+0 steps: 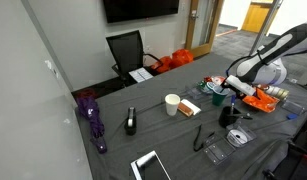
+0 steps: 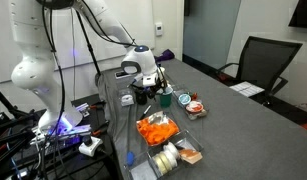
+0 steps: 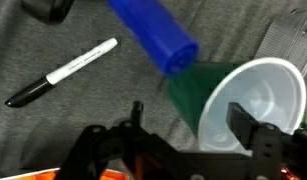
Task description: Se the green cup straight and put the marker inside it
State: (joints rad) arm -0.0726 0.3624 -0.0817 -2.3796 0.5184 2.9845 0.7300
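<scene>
The green cup [image 3: 198,88] stands upright on the grey table, its pale inside facing the wrist camera. The marker [image 3: 63,72], white with a black cap, lies flat on the table to the cup's left, apart from it. My gripper [image 3: 190,118] is open and low over the cup. One finger is left of the green wall and the other is in front of the cup's mouth. In both exterior views the gripper [image 1: 221,88] [image 2: 143,88] hangs low over clutter on the table, and the cup is clear there.
A blue cylinder [image 3: 153,35] stands beside the cup. A white paper cup [image 1: 172,104], a black stapler [image 1: 131,121], a purple umbrella [image 1: 91,115] and a tablet [image 1: 150,166] lie further along the table. Orange items [image 2: 153,128] sit in a tray nearby.
</scene>
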